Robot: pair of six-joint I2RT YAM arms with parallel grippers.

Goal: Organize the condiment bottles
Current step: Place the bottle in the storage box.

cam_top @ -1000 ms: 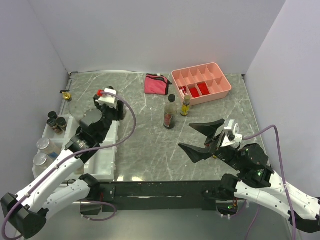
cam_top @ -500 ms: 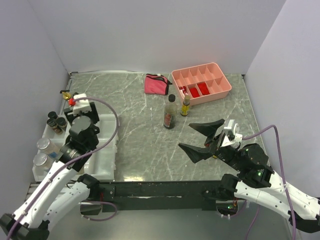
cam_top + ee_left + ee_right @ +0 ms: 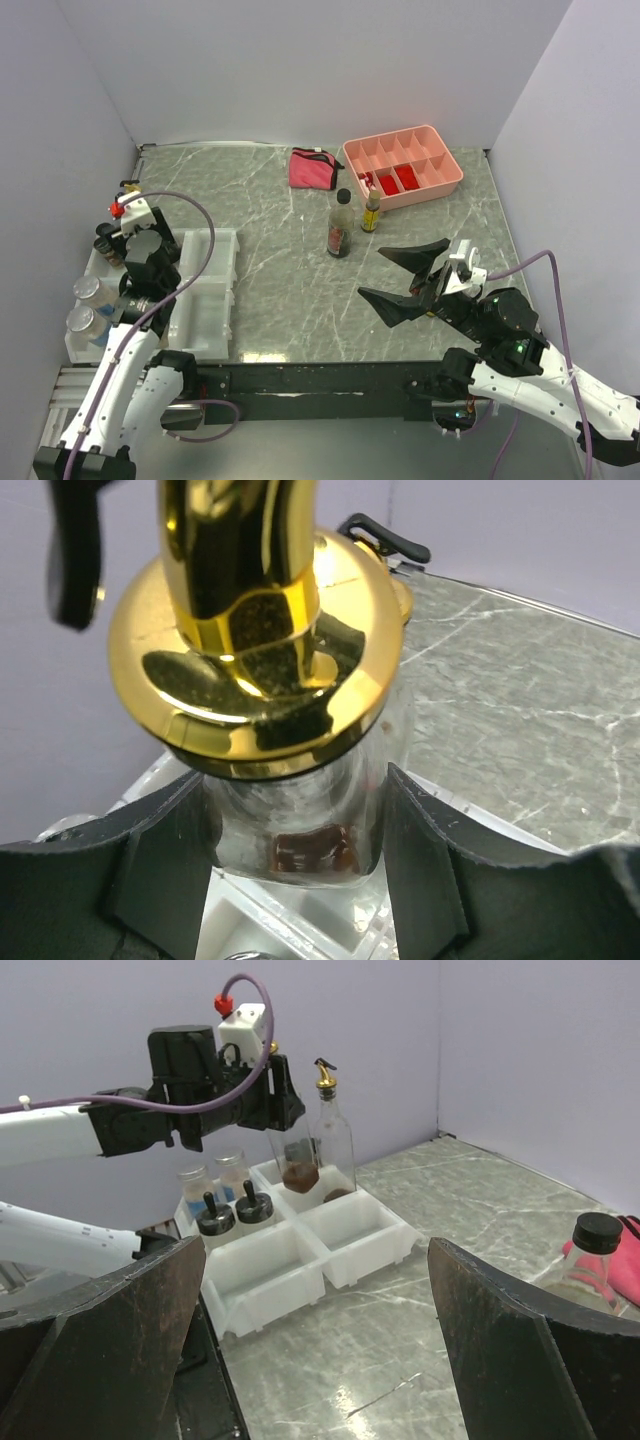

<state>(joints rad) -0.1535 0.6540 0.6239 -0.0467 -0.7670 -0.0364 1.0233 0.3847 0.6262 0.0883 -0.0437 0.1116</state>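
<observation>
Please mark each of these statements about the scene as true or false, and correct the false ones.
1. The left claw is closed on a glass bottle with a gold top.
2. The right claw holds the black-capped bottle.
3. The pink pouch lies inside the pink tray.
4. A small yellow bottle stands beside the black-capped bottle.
1. True. The left claw grips the glass bottle on both sides, just below its gold top.
2. False. The right claw is open and empty. The black-capped bottle stands on the table, apart from it.
3. False. The pink pouch lies on the table beside the pink tray, not in it.
4. True. The small yellow bottle stands upright next to it.
</observation>
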